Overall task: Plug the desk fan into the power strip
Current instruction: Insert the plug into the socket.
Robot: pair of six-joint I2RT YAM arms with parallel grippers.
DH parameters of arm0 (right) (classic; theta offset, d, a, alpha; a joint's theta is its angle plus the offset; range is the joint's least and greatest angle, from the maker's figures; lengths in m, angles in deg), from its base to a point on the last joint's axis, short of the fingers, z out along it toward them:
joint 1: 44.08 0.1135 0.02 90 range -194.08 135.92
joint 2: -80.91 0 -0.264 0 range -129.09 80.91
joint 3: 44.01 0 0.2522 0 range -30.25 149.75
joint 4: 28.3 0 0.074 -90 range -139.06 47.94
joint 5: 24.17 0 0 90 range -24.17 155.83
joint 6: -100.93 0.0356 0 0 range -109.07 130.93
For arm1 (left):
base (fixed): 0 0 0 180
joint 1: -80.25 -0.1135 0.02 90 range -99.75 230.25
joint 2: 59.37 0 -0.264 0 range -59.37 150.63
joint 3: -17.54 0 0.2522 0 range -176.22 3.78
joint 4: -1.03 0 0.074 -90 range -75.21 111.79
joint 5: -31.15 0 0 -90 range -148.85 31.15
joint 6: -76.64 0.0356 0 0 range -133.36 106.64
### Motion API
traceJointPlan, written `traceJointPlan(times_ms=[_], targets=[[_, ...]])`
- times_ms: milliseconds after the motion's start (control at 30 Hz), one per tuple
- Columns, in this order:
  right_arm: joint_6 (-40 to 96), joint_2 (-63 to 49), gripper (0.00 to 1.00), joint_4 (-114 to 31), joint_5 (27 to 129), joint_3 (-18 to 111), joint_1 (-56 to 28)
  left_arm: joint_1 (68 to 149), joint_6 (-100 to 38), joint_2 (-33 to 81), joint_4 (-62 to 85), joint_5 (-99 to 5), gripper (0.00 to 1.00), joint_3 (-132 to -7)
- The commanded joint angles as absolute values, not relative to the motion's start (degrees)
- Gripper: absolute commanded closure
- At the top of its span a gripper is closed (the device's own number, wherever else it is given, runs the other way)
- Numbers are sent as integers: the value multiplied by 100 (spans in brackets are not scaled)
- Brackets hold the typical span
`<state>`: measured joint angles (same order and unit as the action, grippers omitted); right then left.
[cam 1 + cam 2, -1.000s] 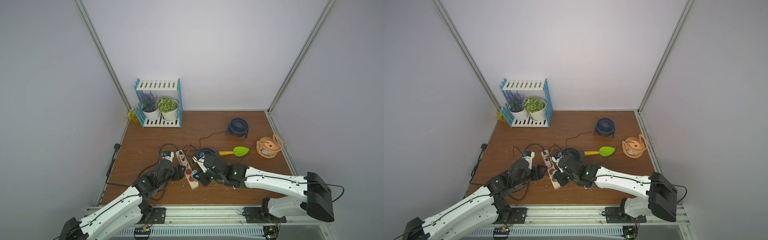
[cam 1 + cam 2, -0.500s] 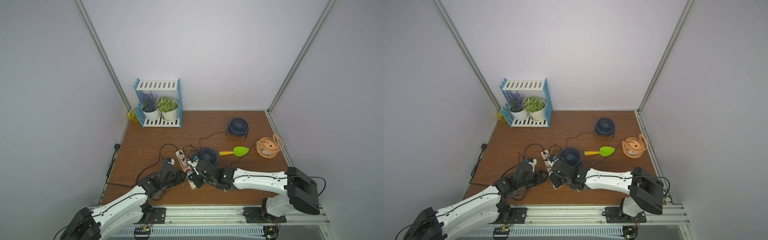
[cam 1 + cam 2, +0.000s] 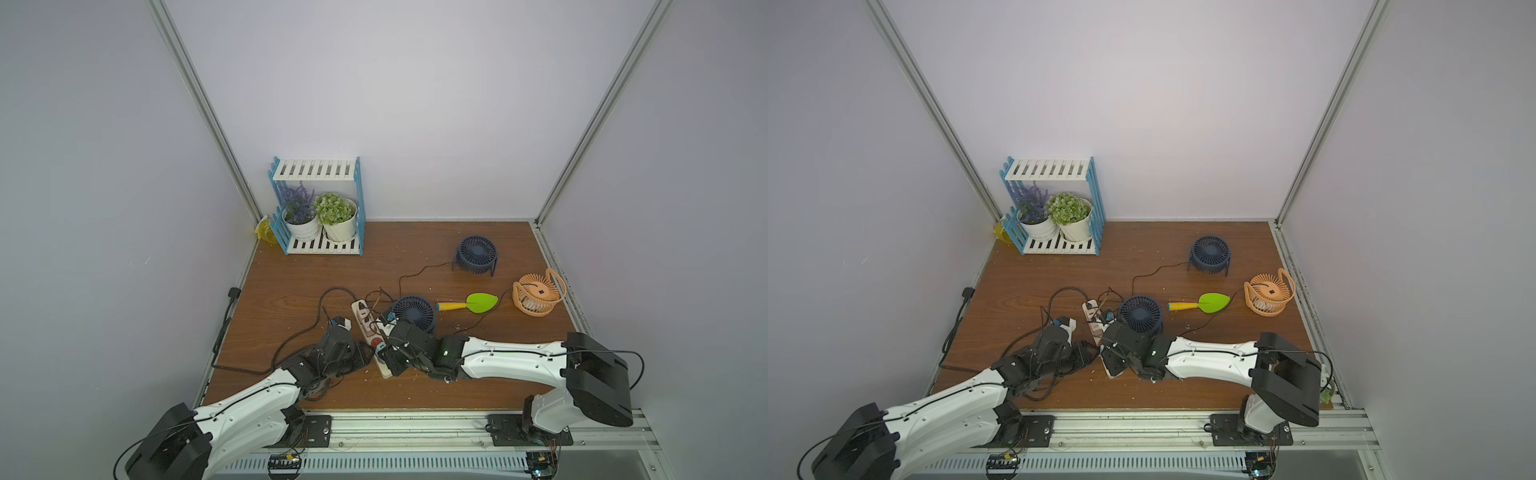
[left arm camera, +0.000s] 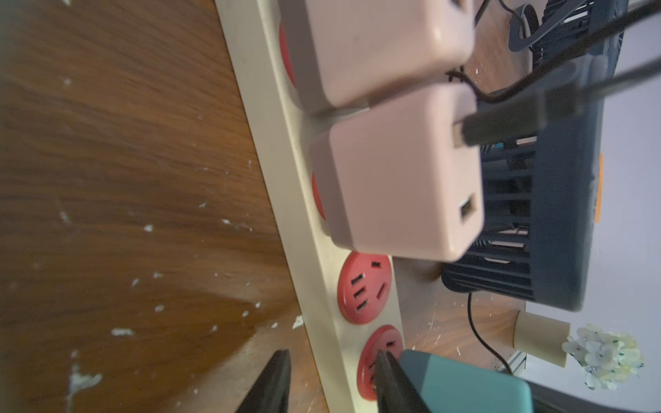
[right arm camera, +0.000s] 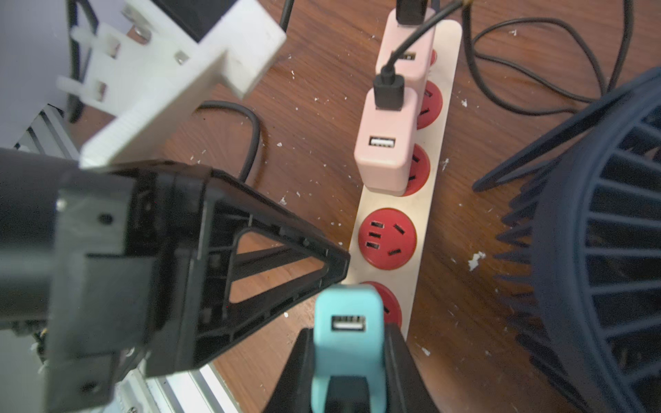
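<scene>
Left tool (image 4: 332,354) and right tool (image 5: 348,339) have both closed in on the strip's (image 5: 390,200) near end; the strip lies by the surface's near edge, left of middle. The right tool is clamped on a teal adapter (image 5: 348,311) just at the last socket (image 5: 391,304), not visibly seated. The left tool's jaws stand apart, astride the strip's edge. Seating the adapter is the step in hand. It likely needs a straight push while the left tool steadies the strip. The adapter's port is empty, so the fan's (image 3: 413,312) cable would follow.

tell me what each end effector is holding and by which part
The right end effector clamps the teal USB adapter by its two side faces. The left end effector holds nothing: its open jaws straddle the power strip's edge.
</scene>
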<state>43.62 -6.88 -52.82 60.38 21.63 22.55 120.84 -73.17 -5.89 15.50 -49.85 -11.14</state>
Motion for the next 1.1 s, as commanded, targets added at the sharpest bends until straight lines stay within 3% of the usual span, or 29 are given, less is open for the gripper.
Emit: traceJointPlan(times_ms=[0, 400, 833, 1067], targets=[[4424, -790, 100, -5508, 5786, 2263, 2264, 12041, -7364, -541, 1474, -4872, 58, -1037], [4507, -621, 100, -5659, 5422, 2144, 2265, 12041, -7510, -46, 679, -4426, 60, -981], [4486, -110, 100, -5808, 5120, 2001, 2263, 12050, -7510, 1001, -737, -3859, 69, -1060], [4585, -281, 100, -5540, 5365, 2024, 2260, 12032, -7610, 571, -271, -4375, 61, -906]])
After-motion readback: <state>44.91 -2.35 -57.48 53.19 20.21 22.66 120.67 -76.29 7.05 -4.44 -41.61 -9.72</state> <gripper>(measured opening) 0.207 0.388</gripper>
